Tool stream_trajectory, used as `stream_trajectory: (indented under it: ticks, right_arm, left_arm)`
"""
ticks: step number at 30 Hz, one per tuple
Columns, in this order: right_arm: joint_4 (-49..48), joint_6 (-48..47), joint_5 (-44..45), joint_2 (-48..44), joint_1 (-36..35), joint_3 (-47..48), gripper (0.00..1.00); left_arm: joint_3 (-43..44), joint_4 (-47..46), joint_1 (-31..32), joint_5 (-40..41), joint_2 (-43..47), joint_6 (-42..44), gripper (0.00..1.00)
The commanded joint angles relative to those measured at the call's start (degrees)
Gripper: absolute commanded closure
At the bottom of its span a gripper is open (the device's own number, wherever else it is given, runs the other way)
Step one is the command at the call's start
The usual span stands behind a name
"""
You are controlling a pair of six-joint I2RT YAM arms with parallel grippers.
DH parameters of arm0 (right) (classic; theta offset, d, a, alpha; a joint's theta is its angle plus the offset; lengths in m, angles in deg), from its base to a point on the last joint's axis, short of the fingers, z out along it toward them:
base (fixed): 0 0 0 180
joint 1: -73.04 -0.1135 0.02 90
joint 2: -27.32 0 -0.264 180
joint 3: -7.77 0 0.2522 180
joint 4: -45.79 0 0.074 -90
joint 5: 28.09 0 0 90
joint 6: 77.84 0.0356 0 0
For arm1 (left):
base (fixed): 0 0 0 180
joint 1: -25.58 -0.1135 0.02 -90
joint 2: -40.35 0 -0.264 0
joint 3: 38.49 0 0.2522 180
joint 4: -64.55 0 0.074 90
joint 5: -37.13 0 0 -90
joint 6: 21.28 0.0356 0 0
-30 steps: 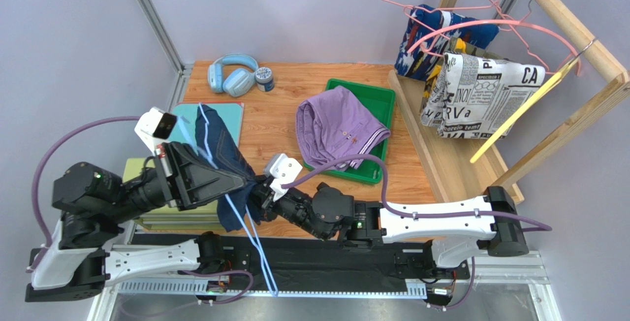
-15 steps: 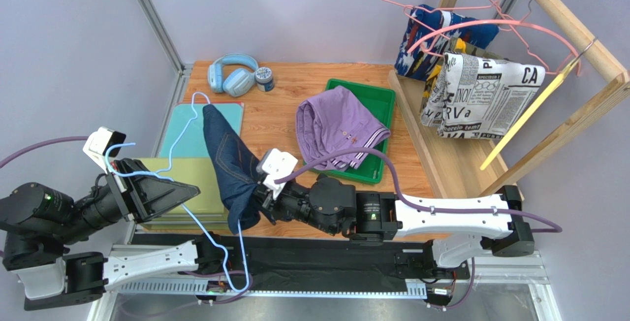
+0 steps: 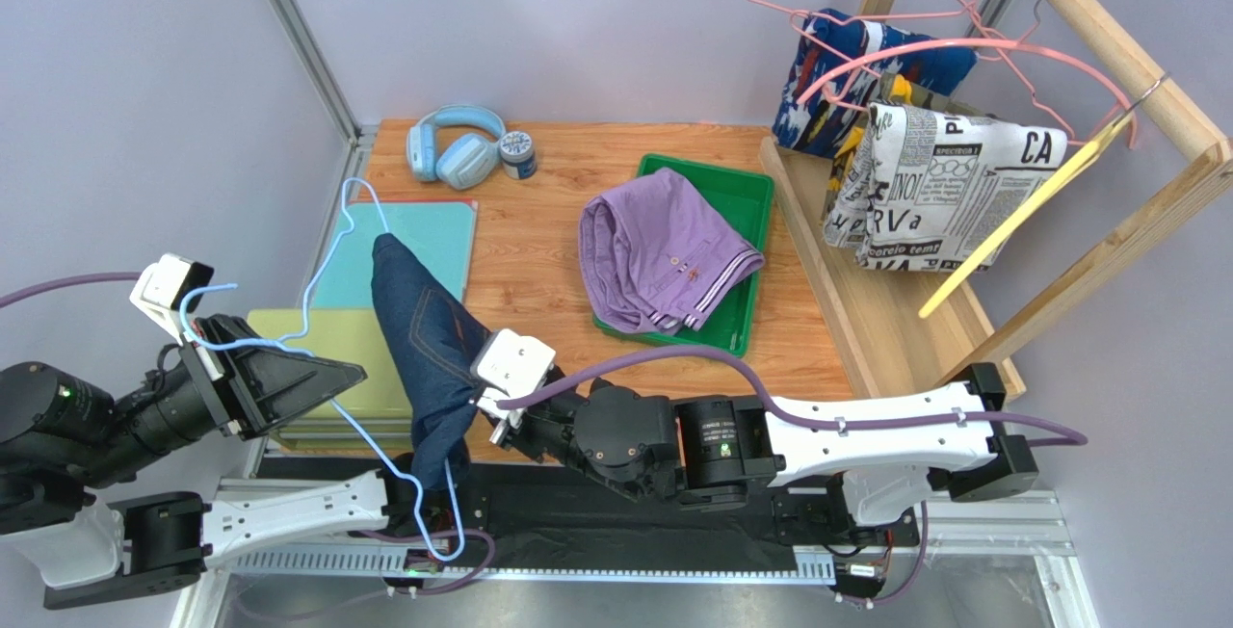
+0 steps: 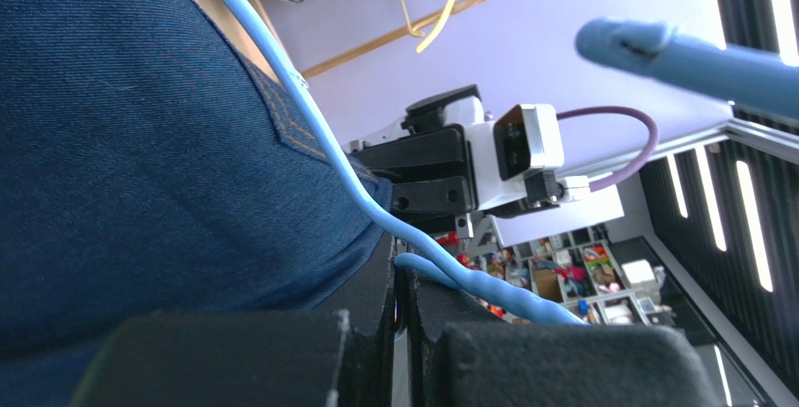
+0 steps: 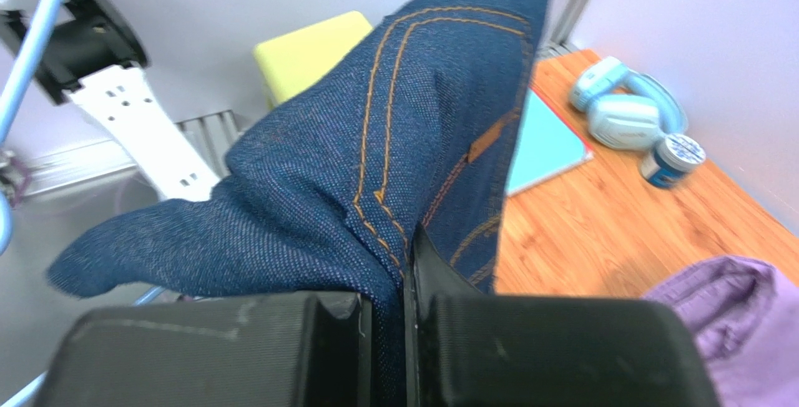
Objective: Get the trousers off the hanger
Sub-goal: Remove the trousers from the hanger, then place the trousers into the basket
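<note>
Denim trousers (image 3: 424,354) hang at the near-left of the table (image 3: 536,245), pinched low on their right side by the R gripper (image 3: 485,423). R wrist view shows both pads clamped tight on a fold of cloth beside the orange stitching, w/ the hem dropping out of frame. L gripper (image 3: 352,371) is closed on the wire of the light-blue hanger (image 4: 478,285); L wrist view shows the wire squeezed btwn the pads, which are blurred & cut off at the bottom. Can't tell whether the denim is threaded over the hanger bar or only lies against it, since cloth covers that stretch of wire from above. The wire's lower loop drops past the near table edge over the black base rail (image 3: 651,520). Camo trousers (image 3: 845,173) are mostly hidden behind the newsprint trousers (image 3: 941,188) on the wooden rack (image 3: 1122,58); only slivers show. Blue-white-red print trousers (image 3: 847,72) are partly crossed by pink hangers (image 3: 955,42), & the rack top runs out of frame. Purple trousers (image 3: 659,253) lie bunched in the green tray (image 3: 746,188), spilling over its left rim. Bare wood lies open btwn denim & tray. Headphones (image 3: 456,144) & a small jar (image 3: 518,154) sit at the far edge, well apart from both grippers. Teal pad (image 3: 434,231) & yellow-green pad (image 5: 305,51) lie under the L side, near the left edge.
</note>
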Motion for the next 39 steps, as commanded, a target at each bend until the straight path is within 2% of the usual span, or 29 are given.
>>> stream_trajectory:
  ticks: [1, 6, 14, 21, 27, 32, 36, 39]
  right_arm:
    - [-1.16, -0.86, 8.95, -1.36, -0.1, 3.13, 1.0]
    - [-1.87, -0.33, 13.6, -3.38, -0.18, 4.18, 1.0]
    - [-2.04, -2.88, 15.99, -7.87, 1.13, 7.52, 1.0]
    - [-0.03, -0.15, 7.48, -11.3, 6.14, 11.65, 1.0]
    - [2.09, 4.59, -0.69, -11.74, 10.36, 17.89, 1.0]
    - [4.63, 2.49, 0.08, -10.33, 12.29, 23.34, 1.0]
    - [6.39, 2.13, 1.13, -11.73, 16.94, 21.51, 1.0]
    - [7.71, 4.68, -1.23, -14.11, 23.53, 16.33, 1.0]
  left_arm:
    - [0.39, 1.44, 0.08, 2.54, 0.6, 2.45, 1.0]
    - [-0.75, 2.41, -0.01, 3.68, 1.74, 1.74, 1.0]
    - [-5.06, 1.89, -0.01, 5.09, 5.17, 0.16, 1.0]
    - [-11.03, -0.49, -0.01, 4.38, 7.72, -1.51, 1.0]
    - [-16.21, -2.85, -0.01, 7.28, 9.39, -3.18, 1.0]
    - [-16.23, -2.86, -0.01, 9.57, 8.78, -2.31, 1.0]
    - [-15.26, -1.81, -0.01, 9.31, 8.34, -1.6, 1.0]
    - [-15.78, -1.8, -0.01, 8.78, 8.69, -1.6, 1.0]
